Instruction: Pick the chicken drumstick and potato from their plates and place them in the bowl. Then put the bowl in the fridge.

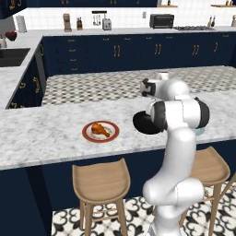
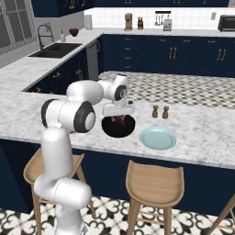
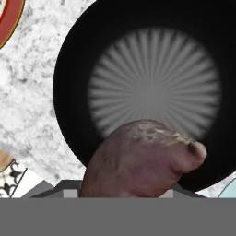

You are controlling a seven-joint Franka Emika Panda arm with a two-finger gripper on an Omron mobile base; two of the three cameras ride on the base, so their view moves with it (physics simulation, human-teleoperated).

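You see the potato (image 3: 138, 159) pinched in the end effector (image 2: 119, 118), hanging right over the black bowl (image 3: 73, 60), which holds no food. The chicken drumstick (image 1: 100, 129) lies on the red-rimmed plate (image 1: 87, 136), left of the bowl on the counter (image 1: 41, 133). The pale blue-green plate (image 2: 158, 138) sits bare on the bowl's other side.

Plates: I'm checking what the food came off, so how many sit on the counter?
2. The red-rimmed plate with the drumstick lies left of the black bowl; the pale blue-green plate lies bare on the bowl's right.
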